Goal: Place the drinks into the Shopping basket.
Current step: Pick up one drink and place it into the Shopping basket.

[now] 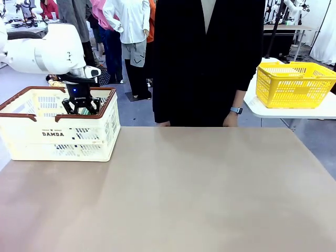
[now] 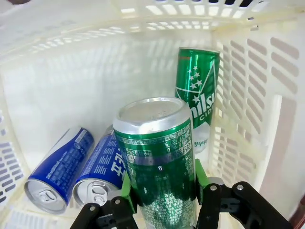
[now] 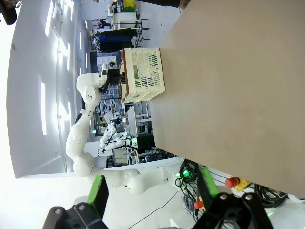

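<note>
Inside the "DAMDA" basket (image 1: 58, 134), the left gripper (image 2: 162, 191) clamps a green can (image 2: 159, 162).

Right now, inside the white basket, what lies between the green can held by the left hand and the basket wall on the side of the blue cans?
Two blue cans stand there upright, in the left wrist view.

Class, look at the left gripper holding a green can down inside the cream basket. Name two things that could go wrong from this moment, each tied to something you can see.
1. The left gripper holds the green can beside two blue cans standing on the basket floor; released here, it might fall against them and topple.
2. A second green can lies on its side close by, near the slotted wall; the held can or the fingers could bump it.
</note>
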You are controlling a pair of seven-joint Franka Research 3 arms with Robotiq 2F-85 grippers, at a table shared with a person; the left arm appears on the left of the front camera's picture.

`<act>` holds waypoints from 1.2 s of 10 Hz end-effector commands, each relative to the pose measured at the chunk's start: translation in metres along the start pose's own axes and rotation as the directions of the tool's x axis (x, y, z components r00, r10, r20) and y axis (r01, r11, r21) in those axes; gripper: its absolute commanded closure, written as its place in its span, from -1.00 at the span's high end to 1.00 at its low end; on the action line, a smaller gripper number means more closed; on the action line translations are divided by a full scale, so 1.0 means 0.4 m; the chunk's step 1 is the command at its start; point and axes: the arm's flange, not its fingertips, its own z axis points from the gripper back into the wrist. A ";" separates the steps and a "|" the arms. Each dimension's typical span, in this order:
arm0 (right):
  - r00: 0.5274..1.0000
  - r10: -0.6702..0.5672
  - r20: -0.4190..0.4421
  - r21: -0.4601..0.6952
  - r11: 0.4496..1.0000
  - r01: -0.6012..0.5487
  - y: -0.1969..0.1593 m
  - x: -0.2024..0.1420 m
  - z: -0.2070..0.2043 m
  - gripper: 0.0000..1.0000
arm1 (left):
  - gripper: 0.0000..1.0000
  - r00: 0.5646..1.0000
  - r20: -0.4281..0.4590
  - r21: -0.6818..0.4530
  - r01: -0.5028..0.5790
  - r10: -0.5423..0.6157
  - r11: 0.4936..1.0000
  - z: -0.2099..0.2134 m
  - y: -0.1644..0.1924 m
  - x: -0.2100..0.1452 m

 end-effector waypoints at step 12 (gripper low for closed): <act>1.000 0.017 -0.014 -0.003 1.000 -0.017 0.001 -0.001 0.007 1.00 | 1.00 1.000 0.027 -0.044 0.001 0.000 0.999 0.030 0.017 -0.023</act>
